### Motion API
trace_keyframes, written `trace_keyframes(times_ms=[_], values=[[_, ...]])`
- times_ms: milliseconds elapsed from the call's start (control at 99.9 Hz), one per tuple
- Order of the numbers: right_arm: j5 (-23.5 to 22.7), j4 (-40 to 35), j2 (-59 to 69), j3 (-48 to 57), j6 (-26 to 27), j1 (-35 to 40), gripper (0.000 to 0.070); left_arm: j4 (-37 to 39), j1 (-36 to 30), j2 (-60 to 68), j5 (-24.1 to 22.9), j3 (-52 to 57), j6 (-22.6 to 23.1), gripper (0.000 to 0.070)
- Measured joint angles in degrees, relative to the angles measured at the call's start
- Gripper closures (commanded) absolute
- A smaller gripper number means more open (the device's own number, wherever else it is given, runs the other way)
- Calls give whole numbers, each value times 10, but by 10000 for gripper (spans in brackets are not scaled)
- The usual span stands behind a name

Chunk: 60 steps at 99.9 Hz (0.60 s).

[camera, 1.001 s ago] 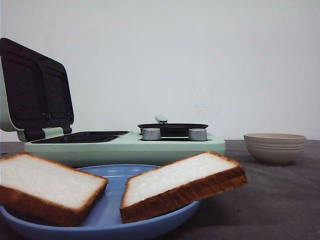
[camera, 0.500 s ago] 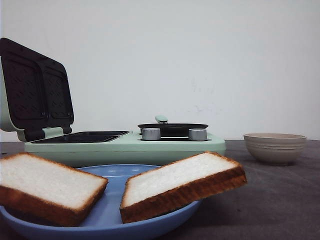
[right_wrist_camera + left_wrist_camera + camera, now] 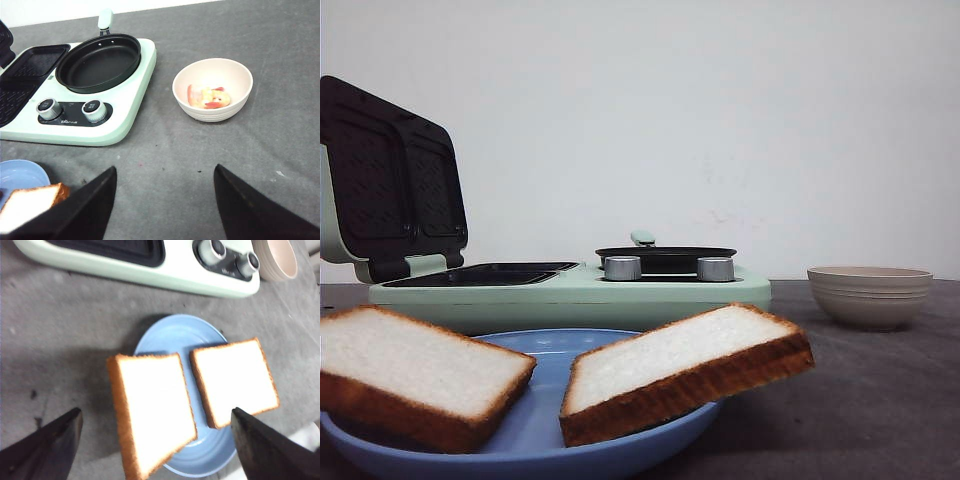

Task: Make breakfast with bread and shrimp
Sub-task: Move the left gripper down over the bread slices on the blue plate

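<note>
On the far left stands my pale green breakfast maker [image 3: 570, 290] with its black grill lid [image 3: 390, 180] tipped up and open. Its flat black grill tray [image 3: 485, 273] has nothing in it. Near it sits the round blue plate [image 3: 172, 335], and on it lie two thick square slices of white bread with brown crusts [image 3: 152, 407], side by side. My left gripper [image 3: 155, 450] hangs above the bread with its fingers wide apart, holding nothing. Next comes the round black pan [image 3: 98, 61] on the maker, bare too. To the right is the cream bowl [image 3: 212, 89], and the orange-pink shrimp [image 3: 209, 97] rests inside it. My right gripper [image 3: 162, 205] is spread open over the grey table [image 3: 200, 150], well short of the bowl. I think nothing has started. My left gripper should drop down and pinch one slice by its edges.
</note>
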Motion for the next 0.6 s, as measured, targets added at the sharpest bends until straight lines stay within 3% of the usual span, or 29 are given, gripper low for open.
trace_keyframes(times_ms=[600], values=[[0,0,0,0,0,0,318,-7,-46,141,4,0,32,176]])
